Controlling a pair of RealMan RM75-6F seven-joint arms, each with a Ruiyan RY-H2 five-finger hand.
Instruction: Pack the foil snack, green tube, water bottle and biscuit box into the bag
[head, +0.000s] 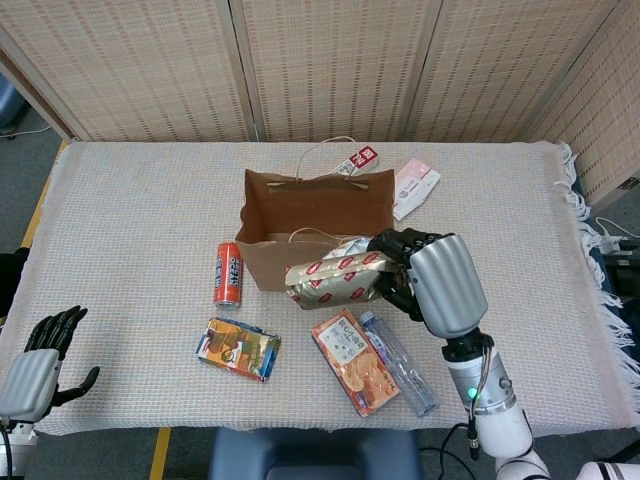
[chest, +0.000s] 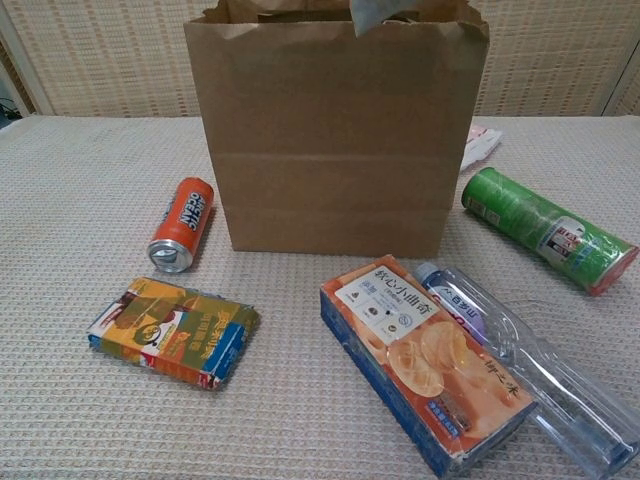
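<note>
Presently the foil snack (head: 335, 278) is grasped by the right robot hand (head: 420, 280), held up over the front wall of the bag (head: 315, 262). Its long axis runs from 3 to 9 o'clock, parallel to that wall, with the robot hand at its 3 o'clock end. The bag's open mouth lies at 11 to 12 o'clock from the snack, so a short carry that way is judged to be needed before release. On the surface, the tube (chest: 545, 228) lies at the bag's right, while the bottle (head: 398, 362) and the biscuit box (head: 357, 361) lie at 6 o'clock of the robot hand. The left robot hand (head: 38, 360) is released, far off at 8 o'clock.
</note>
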